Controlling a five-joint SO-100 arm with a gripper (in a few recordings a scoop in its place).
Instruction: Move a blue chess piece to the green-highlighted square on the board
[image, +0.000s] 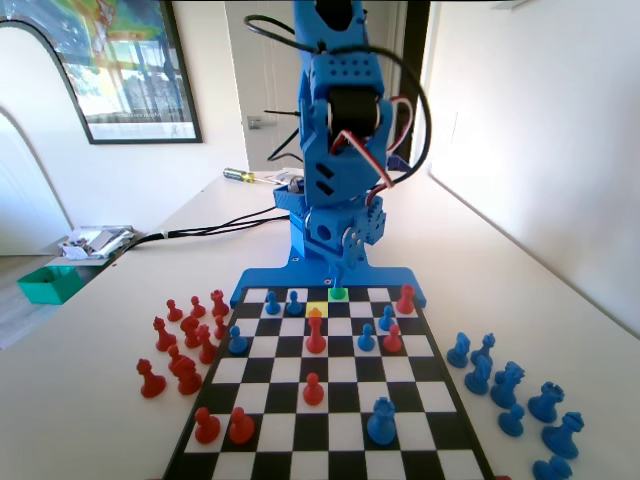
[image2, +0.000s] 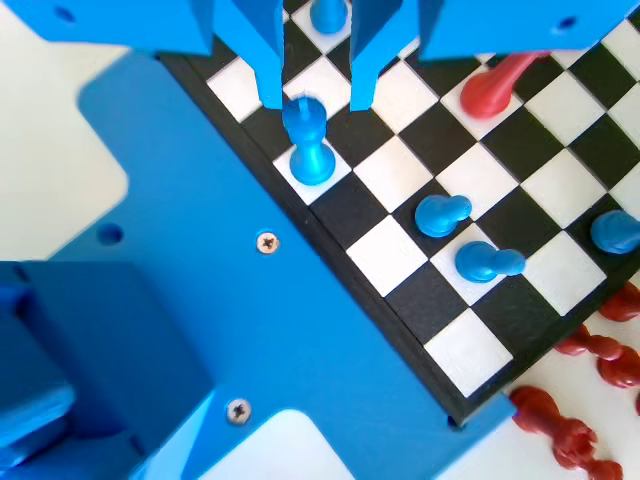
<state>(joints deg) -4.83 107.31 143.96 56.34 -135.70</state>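
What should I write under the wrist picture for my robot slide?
The open gripper hangs over a blue chess piece standing on a white edge square of the board.

Glossy smooth plastic blue chess piece (image2: 308, 148); matt plastic tool (image2: 314, 90); smooth board (image2: 520, 150).

Chess piece (image2: 309, 150) upright on an edge-row square of the board (image2: 560, 130), just below the parted jaws.

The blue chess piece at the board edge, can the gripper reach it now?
Probably yes. In the wrist view the gripper hangs open right over the blue chess piece, one jaw on each side of its top, and nothing stands between them.
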